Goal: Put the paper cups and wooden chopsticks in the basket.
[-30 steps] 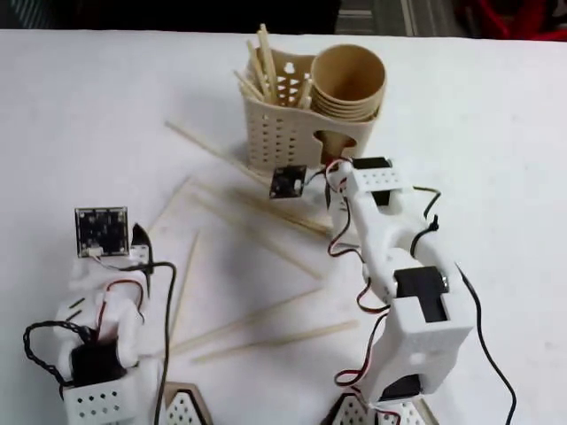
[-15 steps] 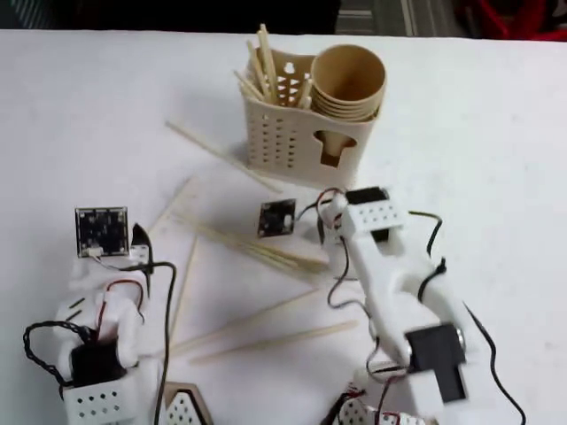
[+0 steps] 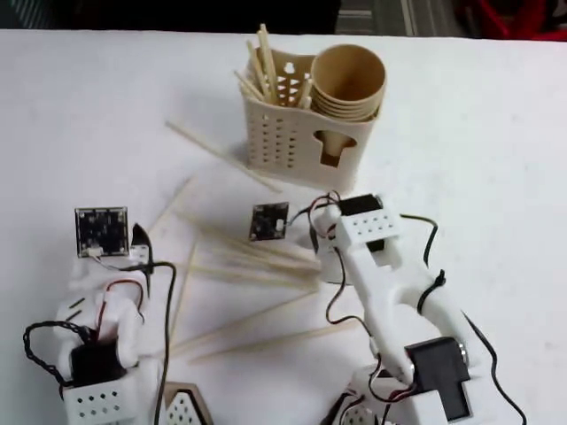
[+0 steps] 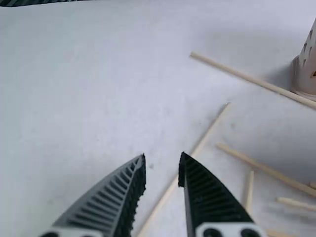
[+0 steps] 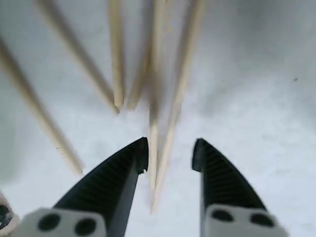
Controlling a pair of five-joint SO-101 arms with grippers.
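Note:
The cream basket (image 3: 297, 133) stands at the back middle with a stack of paper cups (image 3: 348, 82) and several wooden chopsticks (image 3: 262, 58) upright in it. More loose chopsticks (image 3: 257, 257) lie scattered on the white table in front of it. My right gripper (image 5: 170, 155) is open just above the table, and the near ends of a few chopsticks (image 5: 157, 94) lie between its fingers. In the high view it (image 3: 314, 248) sits at the right end of that bundle. My left gripper (image 4: 162, 165) hovers slightly open and holds nothing, with one chopstick (image 4: 207, 136) running under it.
A corner of the basket (image 4: 307, 69) shows beyond the left gripper, with a long chopstick (image 4: 247, 78) leading to it. The left arm (image 3: 111, 292) rests at the front left. Bare table lies to the far left and right of the basket.
The right arm has drawn back from the basket toward the front and lowered over the chopstick bundle. The chopsticks there have shifted apart. The left arm has not moved.

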